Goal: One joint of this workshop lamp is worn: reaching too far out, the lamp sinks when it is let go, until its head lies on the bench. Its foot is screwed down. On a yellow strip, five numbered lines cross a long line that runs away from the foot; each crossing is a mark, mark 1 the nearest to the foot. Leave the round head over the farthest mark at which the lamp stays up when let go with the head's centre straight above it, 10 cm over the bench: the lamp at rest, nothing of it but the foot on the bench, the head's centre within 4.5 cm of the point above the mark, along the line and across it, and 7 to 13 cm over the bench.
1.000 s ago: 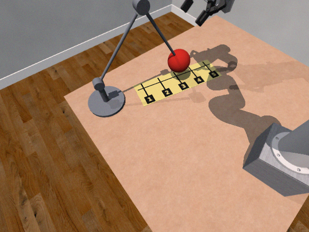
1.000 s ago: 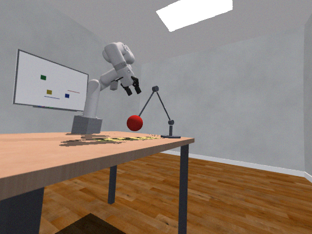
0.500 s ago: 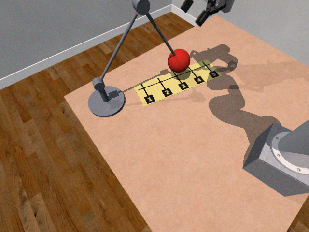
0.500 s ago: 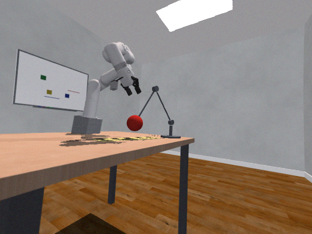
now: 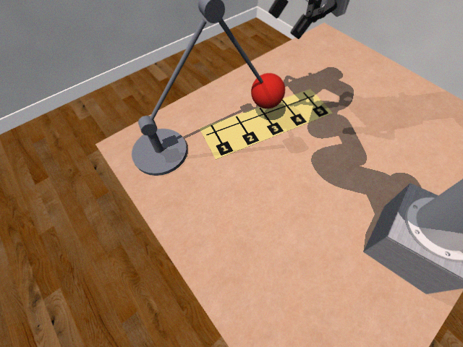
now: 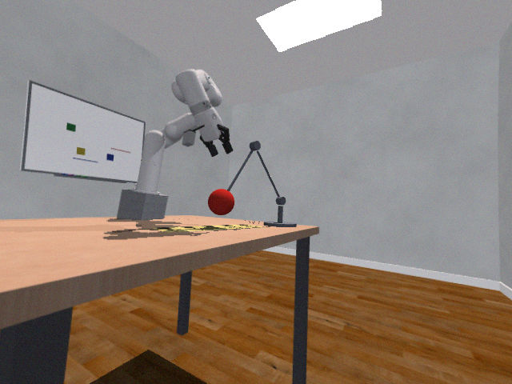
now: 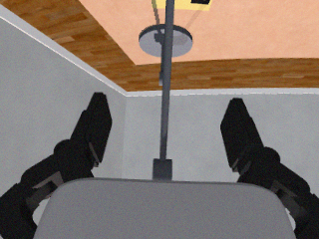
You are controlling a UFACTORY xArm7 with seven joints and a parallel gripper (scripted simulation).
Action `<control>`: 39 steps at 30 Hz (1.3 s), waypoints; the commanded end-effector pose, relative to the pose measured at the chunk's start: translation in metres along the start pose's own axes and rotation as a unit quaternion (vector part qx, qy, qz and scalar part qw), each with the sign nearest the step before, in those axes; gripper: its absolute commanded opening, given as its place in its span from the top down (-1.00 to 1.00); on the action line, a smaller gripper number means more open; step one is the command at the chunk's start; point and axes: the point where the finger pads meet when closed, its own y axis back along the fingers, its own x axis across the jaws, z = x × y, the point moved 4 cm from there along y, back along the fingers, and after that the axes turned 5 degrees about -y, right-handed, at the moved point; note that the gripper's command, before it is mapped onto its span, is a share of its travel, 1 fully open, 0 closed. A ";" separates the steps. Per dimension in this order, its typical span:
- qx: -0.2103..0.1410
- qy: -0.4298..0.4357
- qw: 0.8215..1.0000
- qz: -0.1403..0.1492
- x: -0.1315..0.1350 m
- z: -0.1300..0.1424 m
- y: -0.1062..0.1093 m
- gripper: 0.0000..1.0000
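The red round head (image 5: 268, 90) (image 6: 221, 202) of the lamp hangs in the air above the yellow strip (image 5: 232, 134) (image 6: 218, 226) (image 7: 186, 6); its exact mark I cannot tell. From it, one rod rises to the upper joint (image 5: 212, 10) (image 6: 254, 145) (image 7: 162, 169), and from there another descends towards the foot (image 5: 149, 160) (image 6: 289, 225) (image 7: 150, 42), which sits on the tabletop (image 5: 243, 224) (image 6: 165, 248) (image 7: 249, 35). The hand (image 5: 287, 24) (image 6: 221, 152) (image 7: 166, 110) is higher than the head (its fingers are widely spread) and it grasps nothing.

Got the foot (image 5: 149, 164) (image 6: 286, 225) (image 7: 180, 47) on the bench (image 5: 261, 224) (image 6: 124, 248) (image 7: 259, 35), near its left corner from the top view. Then the strip (image 5: 229, 133) (image 7: 181, 6) just right of that, head (image 5: 268, 90) (image 6: 221, 202) above it, base (image 5: 411, 261) (image 6: 131, 204) close to the left edge.
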 end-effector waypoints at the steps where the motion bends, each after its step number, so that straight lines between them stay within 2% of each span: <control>1: 0.023 0.000 1.000 -0.003 0.001 0.008 0.000 -1.00; 9: 0.074 0.000 0.997 -0.007 0.003 0.025 -0.004 -1.00; 11: 0.074 0.000 0.997 -0.007 0.003 0.025 -0.004 -1.00; 39: 0.071 0.000 0.997 -0.006 0.002 0.015 -0.071 -1.00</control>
